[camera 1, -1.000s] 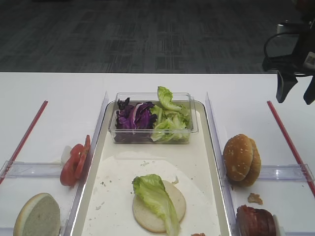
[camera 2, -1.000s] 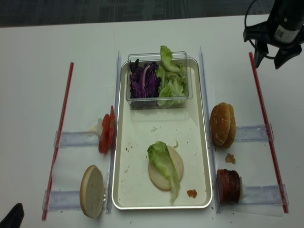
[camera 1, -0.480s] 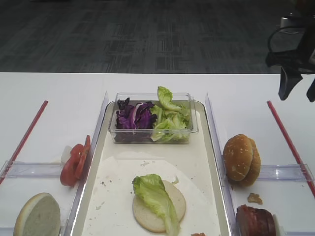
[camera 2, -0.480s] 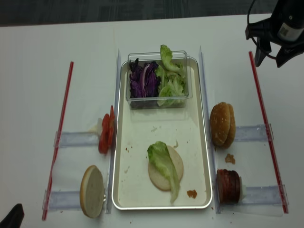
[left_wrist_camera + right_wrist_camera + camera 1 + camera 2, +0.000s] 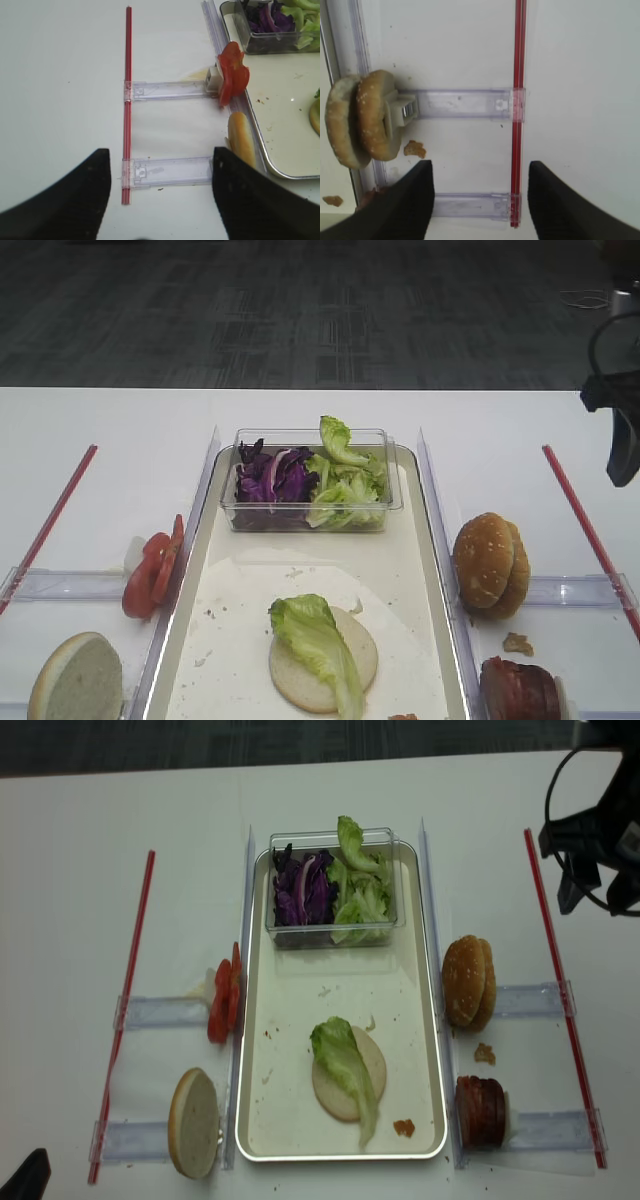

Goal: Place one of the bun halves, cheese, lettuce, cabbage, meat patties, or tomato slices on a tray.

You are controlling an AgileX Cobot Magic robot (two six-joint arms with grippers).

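1. Front high view: the right gripper (image 5: 624, 445) hangs at the right edge, apart from the seeded buns (image 5: 492, 564) standing on edge nearer the tray (image 5: 436, 540).
2. Right wrist view: jaws spread, empty; buns lie to its left.
3. Left wrist view: left gripper (image 5: 160, 187) spread, empty, beside the tomato slices (image 5: 233, 79).
4. Overhead view: a meat patty (image 5: 481, 1112) stands right of the tray, so the right arm is nearer.

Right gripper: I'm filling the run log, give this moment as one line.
right gripper: open, empty, above table | tray: bun half under lettuce | left gripper: open, empty
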